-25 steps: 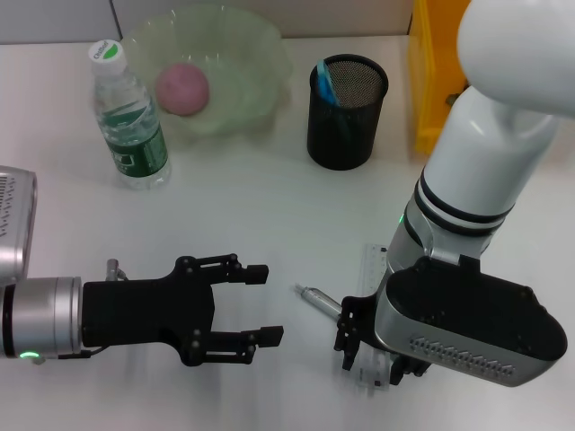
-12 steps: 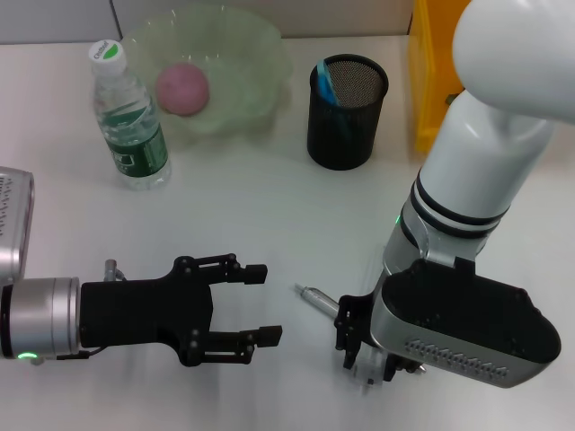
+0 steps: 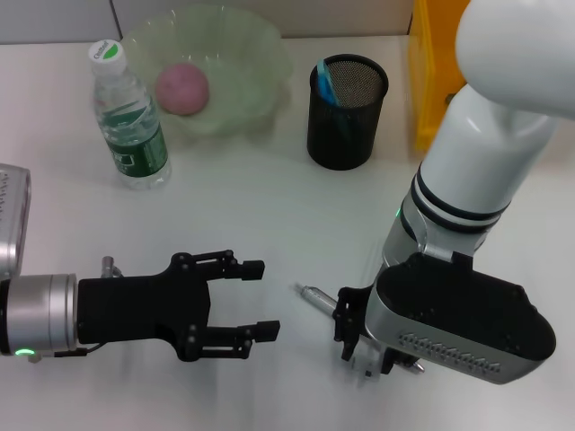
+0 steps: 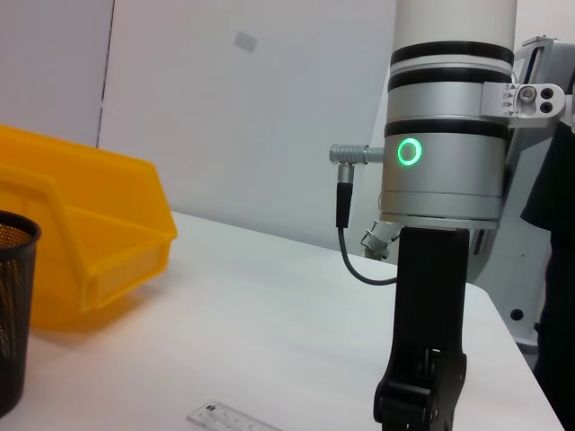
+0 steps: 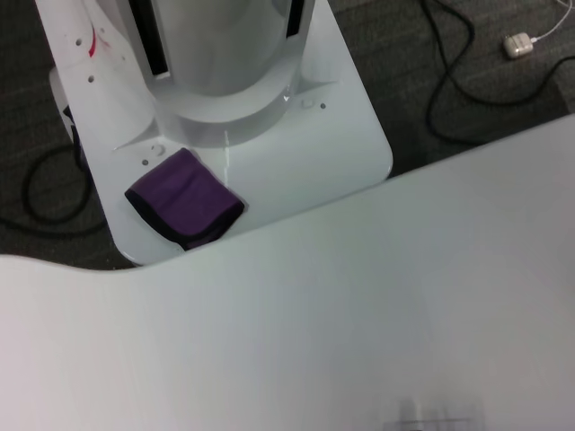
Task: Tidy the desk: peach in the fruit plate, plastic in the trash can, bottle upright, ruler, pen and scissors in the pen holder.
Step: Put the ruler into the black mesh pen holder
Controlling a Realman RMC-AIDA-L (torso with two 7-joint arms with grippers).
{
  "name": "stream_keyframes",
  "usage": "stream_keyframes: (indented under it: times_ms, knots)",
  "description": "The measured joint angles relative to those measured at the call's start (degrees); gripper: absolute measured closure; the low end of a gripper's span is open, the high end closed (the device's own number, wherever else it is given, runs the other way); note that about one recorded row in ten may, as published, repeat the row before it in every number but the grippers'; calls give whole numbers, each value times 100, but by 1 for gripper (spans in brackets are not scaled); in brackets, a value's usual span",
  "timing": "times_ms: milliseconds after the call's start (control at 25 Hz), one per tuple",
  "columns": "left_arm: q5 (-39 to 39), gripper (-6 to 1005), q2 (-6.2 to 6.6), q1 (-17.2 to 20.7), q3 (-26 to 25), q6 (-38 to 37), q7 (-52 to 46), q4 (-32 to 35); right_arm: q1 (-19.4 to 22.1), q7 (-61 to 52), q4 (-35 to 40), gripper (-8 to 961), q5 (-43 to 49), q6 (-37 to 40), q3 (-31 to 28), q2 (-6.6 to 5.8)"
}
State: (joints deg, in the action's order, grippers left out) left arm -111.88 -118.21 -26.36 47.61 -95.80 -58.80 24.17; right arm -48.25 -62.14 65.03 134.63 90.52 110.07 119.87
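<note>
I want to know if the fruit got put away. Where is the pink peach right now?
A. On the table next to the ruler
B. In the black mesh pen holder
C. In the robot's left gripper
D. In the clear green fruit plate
D. The peach sits inside the fruit plate, behind the upright bottle; the left gripper is open and empty.

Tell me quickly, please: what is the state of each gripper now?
Left gripper: open, holding nothing, over the table.
Right gripper: down at the ruler and pen; its state cannot be told.
</note>
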Motion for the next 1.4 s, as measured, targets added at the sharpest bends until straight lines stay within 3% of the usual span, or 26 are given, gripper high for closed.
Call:
stream_keyframes:
  times_ms: [800, 1400]
  knots:
    - [-1, 218, -17, -4, -57, -18, 10, -40, 61, -764, 1314, 571, 408, 1402, -1301, -35]
    - [-1, 218, -18, 26, -62, -23, 43, -97, 104, -823, 1471, 571, 406, 1504, -1326, -22]
